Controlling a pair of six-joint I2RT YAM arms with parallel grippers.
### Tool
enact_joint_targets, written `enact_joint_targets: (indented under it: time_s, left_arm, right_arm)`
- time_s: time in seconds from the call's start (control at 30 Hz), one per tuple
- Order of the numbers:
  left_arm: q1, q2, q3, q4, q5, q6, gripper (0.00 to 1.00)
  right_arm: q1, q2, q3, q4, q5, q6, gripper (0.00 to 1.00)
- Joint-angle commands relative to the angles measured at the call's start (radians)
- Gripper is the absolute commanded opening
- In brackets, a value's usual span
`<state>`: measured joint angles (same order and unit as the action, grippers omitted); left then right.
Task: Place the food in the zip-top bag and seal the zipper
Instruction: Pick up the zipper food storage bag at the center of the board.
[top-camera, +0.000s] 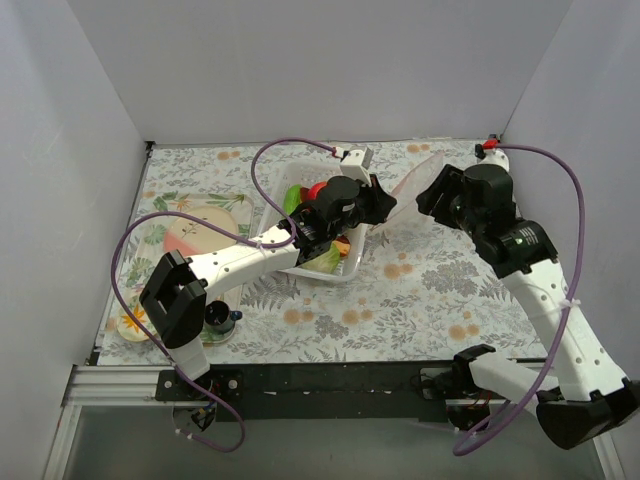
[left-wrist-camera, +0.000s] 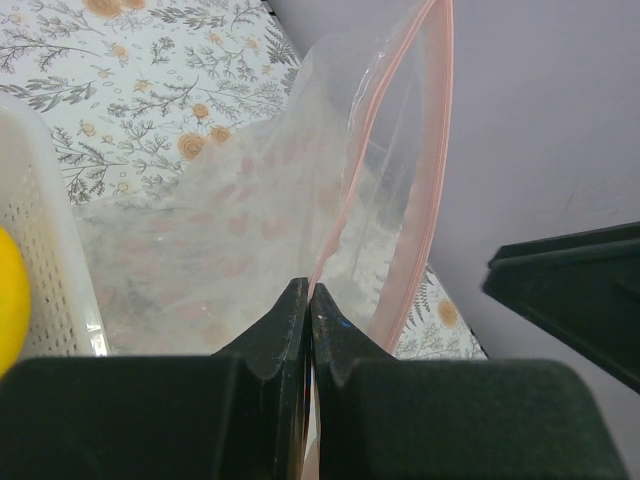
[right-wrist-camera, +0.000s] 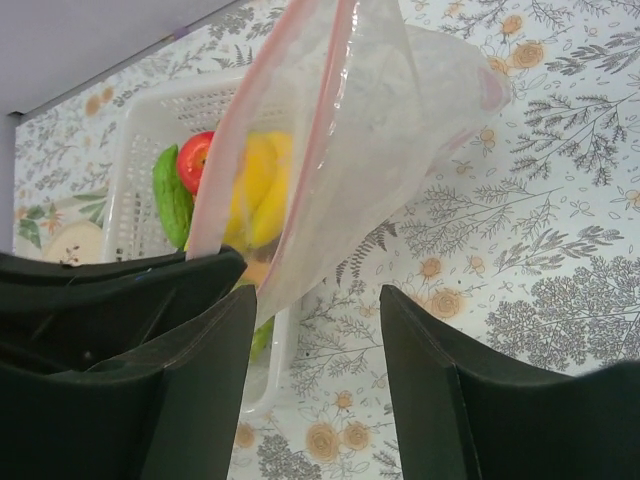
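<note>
**Bag hung by its zipper, food in basket**

Clenched on the pink zipper (left-wrist-camera: 432, 170), the left gripper (left-wrist-camera: 310, 292) holds the zip-top bag (left-wrist-camera: 240, 230) up beside the white basket (right-wrist-camera: 135, 130), toward the table's (top-camera: 440, 290) far edge. The right gripper (right-wrist-camera: 316, 300) is released, jaws apart beside the bag. The banana bunch (right-wrist-camera: 262, 185) is blurred through the bag. The cucumber (right-wrist-camera: 172, 195) and a red fruit (right-wrist-camera: 200, 155) are part hidden.

Lots blocked in these shots
From above, the left arm (top-camera: 250, 260) covers most of the white slotted plastic basket (top-camera: 330, 277); only scraps of red and green toy food (top-camera: 316, 190) peek out. Left wrist view: a yellow rounded shape (left-wrist-camera: 8, 300) is cut by the edge. Through the clear crinkly zip-top bag (right-wrist-camera: 380, 130), the yellow banana bunch (right-wrist-camera: 258, 190) looks hazy.
</note>
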<state>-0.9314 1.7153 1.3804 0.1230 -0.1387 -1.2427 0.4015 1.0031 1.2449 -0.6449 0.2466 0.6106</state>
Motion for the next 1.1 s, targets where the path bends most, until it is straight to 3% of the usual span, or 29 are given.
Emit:
enact_joint_targets:
  time_s: [0.0, 0.37, 0.57, 0.67, 0.7, 0.77, 0.8, 0.93, 1.07]
  left_arm:
    - [-0.012, -0.039, -0.006, 0.027, -0.052, -0.012, 0.00]
    - [-0.033, -0.052, -0.027, 0.049, -0.110, -0.015, 0.00]
    - [-0.038, -0.059, -0.009, 0.061, -0.141, -0.015, 0.00]
    - [-0.046, -0.057, 0.000, 0.067, -0.157, -0.017, 0.00]
    - [-0.047, -0.057, 0.002, 0.070, -0.159, -0.020, 0.00]
    - [-0.050, -0.059, 0.005, 0.070, -0.177, -0.034, 0.00]
    - [-0.052, -0.062, 0.006, 0.069, -0.185, -0.041, 0.00]
    - [-0.055, -0.054, 0.028, 0.034, -0.228, -0.124, 0.00]
    - [-0.063, -0.039, 0.032, -0.005, -0.246, -0.213, 0.00]
  right_arm:
    - [0.008, 0.046, -0.001, 0.114, 0.057, 0.058, 0.59]
    - [0.043, 0.097, -0.033, 0.142, 0.100, 0.092, 0.55]
    - [0.045, 0.035, -0.133, 0.156, 0.134, 0.104, 0.51]
    - [0.046, 0.043, -0.107, 0.136, 0.164, 0.089, 0.44]
    - [0.045, 0.049, -0.092, 0.116, 0.174, 0.080, 0.35]
    - [0.046, 0.068, -0.027, 0.094, 0.222, 0.049, 0.20]
    - [0.046, 0.072, 0.002, 0.047, 0.247, 0.035, 0.03]
    - [0.046, 0.118, 0.213, -0.079, 0.364, -0.067, 0.01]
    - [0.046, 0.231, 0.520, -0.241, 0.361, -0.179, 0.01]
